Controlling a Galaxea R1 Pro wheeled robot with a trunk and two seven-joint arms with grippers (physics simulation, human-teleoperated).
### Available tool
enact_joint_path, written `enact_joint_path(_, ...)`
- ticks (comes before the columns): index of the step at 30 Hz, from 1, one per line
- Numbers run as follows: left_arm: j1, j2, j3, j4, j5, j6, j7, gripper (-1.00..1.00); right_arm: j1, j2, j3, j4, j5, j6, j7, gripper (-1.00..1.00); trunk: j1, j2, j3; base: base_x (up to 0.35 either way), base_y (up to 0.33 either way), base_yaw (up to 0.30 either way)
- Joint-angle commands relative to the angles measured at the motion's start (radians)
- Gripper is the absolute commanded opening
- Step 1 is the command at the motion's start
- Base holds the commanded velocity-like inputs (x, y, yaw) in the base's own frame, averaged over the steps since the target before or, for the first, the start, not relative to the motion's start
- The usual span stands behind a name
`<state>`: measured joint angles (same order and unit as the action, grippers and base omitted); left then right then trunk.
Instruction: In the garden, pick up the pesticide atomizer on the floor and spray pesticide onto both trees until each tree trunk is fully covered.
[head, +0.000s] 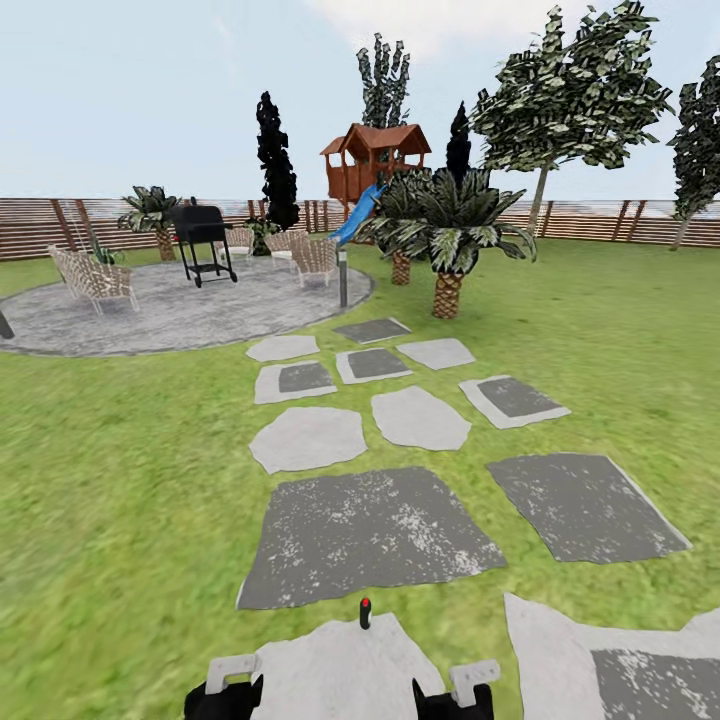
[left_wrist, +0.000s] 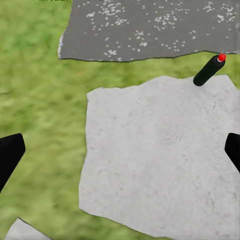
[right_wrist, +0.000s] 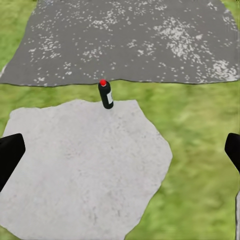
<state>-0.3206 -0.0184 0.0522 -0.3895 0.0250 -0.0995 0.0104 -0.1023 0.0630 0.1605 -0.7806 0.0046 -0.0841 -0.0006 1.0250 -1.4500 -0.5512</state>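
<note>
Slim dark red-topped pesticide atomizer (head: 365, 613) stands ungrasped at the pale paving slab's (head: 340, 670) far edge. Left claw (left_wrist: 120, 155) and right claw (right_wrist: 120, 155) spread wide, empty. Pickup and spraying remain.

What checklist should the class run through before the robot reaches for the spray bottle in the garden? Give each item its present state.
1. Spray bottle in sight: ok, seen in the head view and both wrist views.
2. Bottle upright: ok, it stands red top up at the far edge of the pale paving slab.
3. Right gripper jaws open: ok, fingers spread wide apart.
4. Left gripper jaws open: ok, also spread wide.
5. Both grippers free: ok, nothing held between the fingers.
6. Bottle within reach: cannot tell; it stands ahead of both grippers, nearer the middle in the right wrist view.
</note>
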Motion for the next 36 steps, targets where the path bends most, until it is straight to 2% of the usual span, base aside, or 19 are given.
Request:
enact_joint_path(1,0.0,0.0,0.0,0.0,0.0,0.0,-0.001,1.0,0.0,0.0,-0.001,-0.002,0.0,0.0,0.0,1.0,0.0,0.0,0.0,0.0,0.0,0.0)
enact_joint_path(4,-0.002,0.001,0.001,-0.005,0.001,0.008,0.001,1.0,-0.001,-0.001,-0.002,-0.018,0.0,0.001,-0.002,1.0,0.0,0.0,0.0,0.0,0.0,0.0)
enact_joint_path(7,-0.012,0.006,0.002,-0.013,-0.001,0.015,0.005,1.0,-0.006,-0.001,-0.004,-0.09,0.0,0.002,-0.005,1.0,0.0,0.0,0.0,0.0,0.0,0.0)
enact_joint_path(9,-0.037,0.011,0.003,-0.018,-0.002,0.022,0.006,1.0,-0.019,-0.002,-0.006,-0.154,0.0,0.007,-0.005,1.0,0.0,0.0,0.0,0.0,0.0,0.0)
enact_joint_path(12,-0.107,0.023,0.004,-0.017,-0.001,0.052,0.005,1.0,-0.064,-0.003,-0.008,-0.252,0.0,0.03,-0.005,1.0,0.0,0.0,0.0,0.0,0.0,0.0)
enact_joint_path(17,-0.201,0.026,0.004,-0.02,0.001,0.136,0.001,1.0,-0.146,-0.003,-0.012,-0.338,-0.004,0.157,-0.006,1.0,0.0,0.0,0.0,0.0,0.0,0.0)
enact_joint_path(18,-0.211,0.024,0.004,-0.02,0.001,0.143,0.002,1.0,-0.156,-0.003,-0.014,-0.343,-0.004,0.174,-0.006,1.0,0.0,0.0,0.0,0.0,0.0,0.0)
enact_joint_path(19,-0.241,0.019,0.003,-0.018,0.001,0.16,0.001,1.0,-0.196,-0.003,-0.026,-0.349,-0.004,0.224,-0.006,1.0,0.0,0.0,0.0,0.0,0.0,0.0)
enact_joint_path(22,-0.254,0.016,0.003,-0.02,-0.001,0.147,-0.004,1.0,-0.254,-0.006,-0.039,-0.355,-0.004,0.267,-0.001,1.0,0.0,0.0,0.0,0.0,0.0,0.0)
enact_joint_path(24,-0.253,0.002,-0.001,-0.018,-0.007,0.092,-0.003,1.0,-0.261,-0.007,-0.037,-0.348,-0.002,0.271,0.0,1.0,0.0,0.0,0.0,0.0,0.0,0.0)
enact_joint_path(26,-0.251,-0.004,-0.003,-0.013,-0.009,0.066,0.001,1.0,-0.262,-0.007,-0.037,-0.332,-0.003,0.27,0.001,1.0,0.0,0.0,0.0,0.065,0.0,0.0)
enact_joint_path(36,-0.236,0.005,0.002,0.008,-0.013,0.039,0.006,1.0,-0.263,-0.006,-0.034,-0.259,-0.004,0.263,0.004,1.0,0.0,0.0,0.0,0.233,-0.129,0.0)
